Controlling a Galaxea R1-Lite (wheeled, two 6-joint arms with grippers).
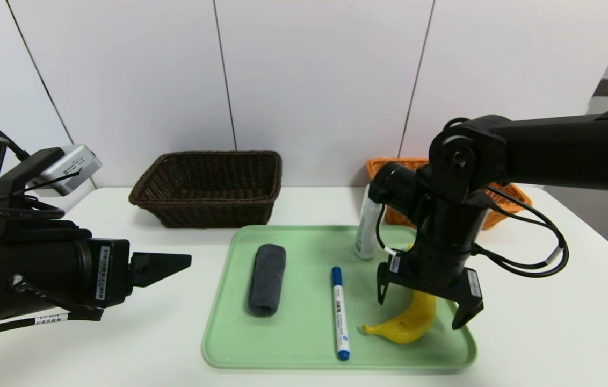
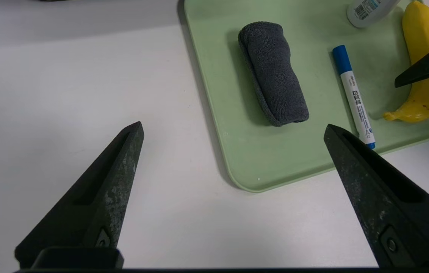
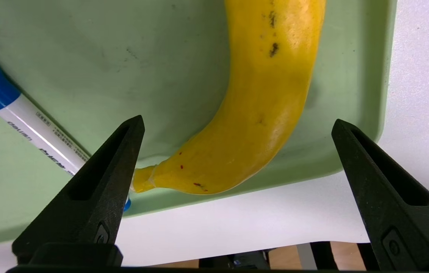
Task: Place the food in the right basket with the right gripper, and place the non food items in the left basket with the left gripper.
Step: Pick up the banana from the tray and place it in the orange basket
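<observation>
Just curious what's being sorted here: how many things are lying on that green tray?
4. A rolled grey cloth on the tray's left, a blue-capped marker mid-tray, a banana on the right under the open right gripper, and a whitish bottle standing at the back edge.

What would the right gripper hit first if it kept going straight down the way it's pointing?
Most likely the banana. The right gripper points down over the green tray, open, with the banana's middle between its fingers; the exact height above it is unclear.

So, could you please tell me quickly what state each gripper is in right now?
Left gripper: open, holding nothing, parked left of the tray.
Right gripper: open, empty, straddling the banana.
</observation>
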